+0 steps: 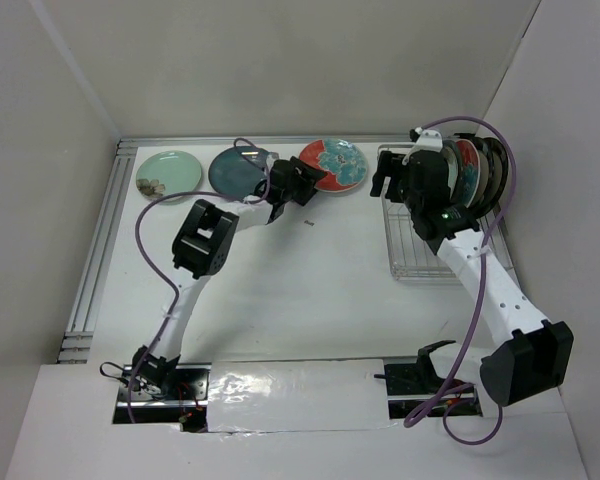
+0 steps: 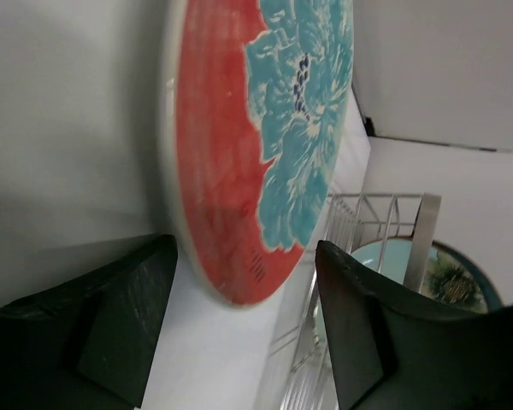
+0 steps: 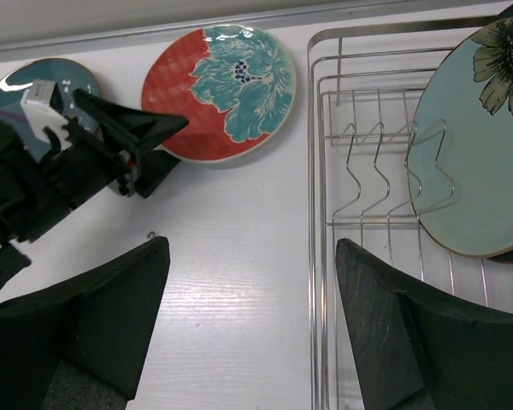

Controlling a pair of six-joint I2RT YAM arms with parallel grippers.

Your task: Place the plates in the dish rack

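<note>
Three plates lie along the table's back: pale mint [image 1: 168, 171], dark teal [image 1: 238, 170] and red with a teal flower [image 1: 335, 163]. My left gripper [image 1: 312, 187] stands open at the red plate's left rim. In the left wrist view that red plate [image 2: 231, 171] dips between the two fingers [image 2: 128, 325], with a gap on each side. The dish rack [image 1: 420, 250] sits at the right, with several plates [image 1: 475, 170] standing upright at its far end. My right gripper [image 3: 252, 290] hangs open and holds nothing over the rack's left edge [image 3: 312, 213].
A pale mint flowered plate [image 3: 479, 154] leans in the dish rack behind bare prongs [image 3: 376, 162]. White walls close in the table at the back and both sides. A metal rail [image 1: 95, 250] runs along the left edge. The left arm's purple cable [image 1: 145, 240] loops over the table.
</note>
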